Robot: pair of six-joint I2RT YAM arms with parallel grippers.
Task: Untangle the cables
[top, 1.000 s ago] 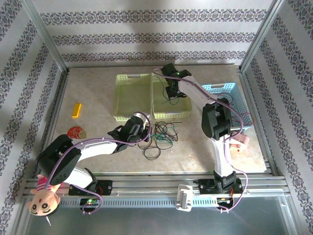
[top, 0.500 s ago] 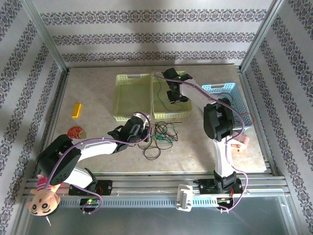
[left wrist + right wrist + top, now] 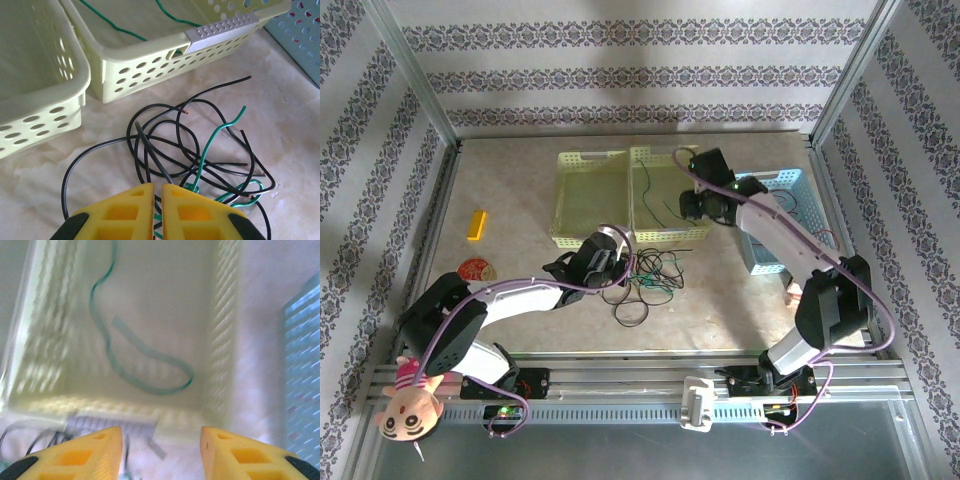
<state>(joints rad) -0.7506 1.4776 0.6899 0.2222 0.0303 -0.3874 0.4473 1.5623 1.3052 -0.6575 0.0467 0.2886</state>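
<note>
Right fingers point(image 3: 82, 452) shifted right (parted), cables point(image 3: 648, 278) tangled

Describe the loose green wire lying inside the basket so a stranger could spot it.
Mid-table stand two pale yellow perforated plastic baskets; look in the right basket, not the left basket. A thin wavy green wire lies alone on its floor. The other green wire sits knotted among black wires on the table in front.
</note>
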